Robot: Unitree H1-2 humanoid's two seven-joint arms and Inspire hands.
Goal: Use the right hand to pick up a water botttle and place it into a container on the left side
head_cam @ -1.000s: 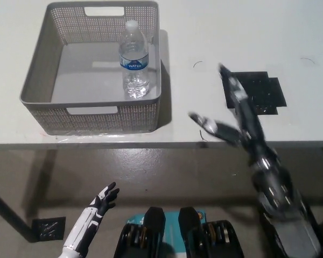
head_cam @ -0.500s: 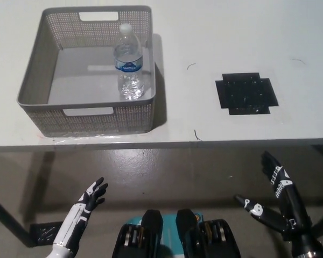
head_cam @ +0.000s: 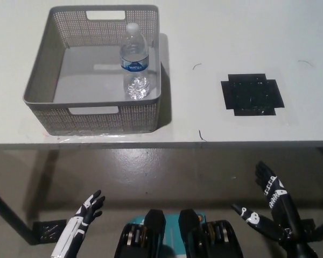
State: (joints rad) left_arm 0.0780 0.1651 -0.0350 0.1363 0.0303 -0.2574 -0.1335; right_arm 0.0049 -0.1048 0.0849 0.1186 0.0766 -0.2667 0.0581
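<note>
A clear water bottle [head_cam: 134,62] with a blue label stands upright inside the grey mesh basket [head_cam: 48,80], near its right wall, on the left part of the white table. My black right hand [head_cam: 266,207] hangs open below the table's front edge at the lower right, holding nothing. My white left hand [head_cam: 86,212] rests low at the lower left, fingers spread, also below the table.
A black cross-shaped mark [head_cam: 252,93] lies on the white table [head_cam: 215,48] to the right of the basket. A dark table leg [head_cam: 8,217] slants across the floor at the lower left.
My right arm has pulled back from above the black mark to below the table's front edge. The left hand has sunk slightly lower. The bottle stays in the basket.
</note>
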